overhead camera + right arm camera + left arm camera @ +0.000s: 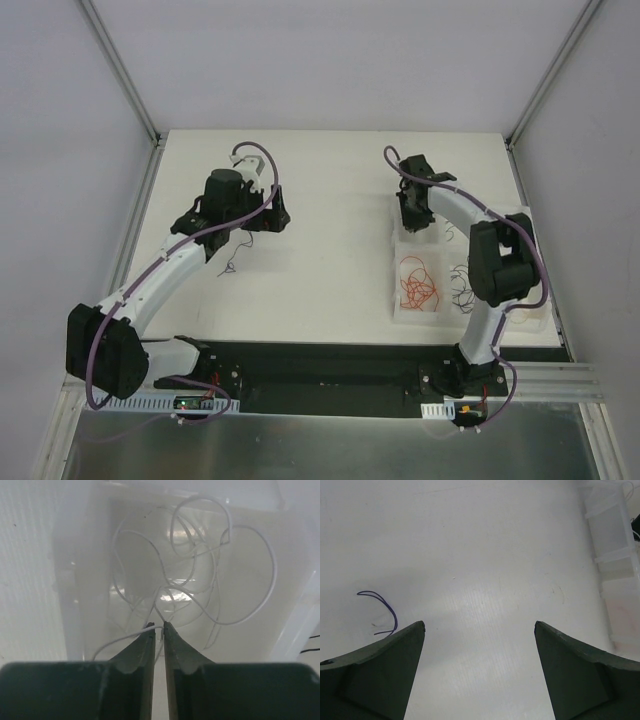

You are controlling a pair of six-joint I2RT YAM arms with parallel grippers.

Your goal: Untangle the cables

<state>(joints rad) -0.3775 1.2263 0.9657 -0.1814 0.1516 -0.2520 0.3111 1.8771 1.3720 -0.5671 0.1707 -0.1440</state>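
- A white bench [330, 200] stands between plain pale walls, with a clear divided tray [400, 312] at its right side.
- The left end effector [479, 625] hangs released over bare bench, its fingers spread wide.
- A single blue wire [390, 607] curls on the bench just outside the left finger and is not between the fingers.
- The right end effector [158, 626] is down in the tray's far compartment and clenched on one strand of the white wires [195, 575], which loop loosely ahead of its tips.
- Orange wires [420, 283] fill the near compartment, with black wires [462, 288] just to their right.
- The right arm covers part of the black wires, and the lower end of the blue wire runs behind the left finger.
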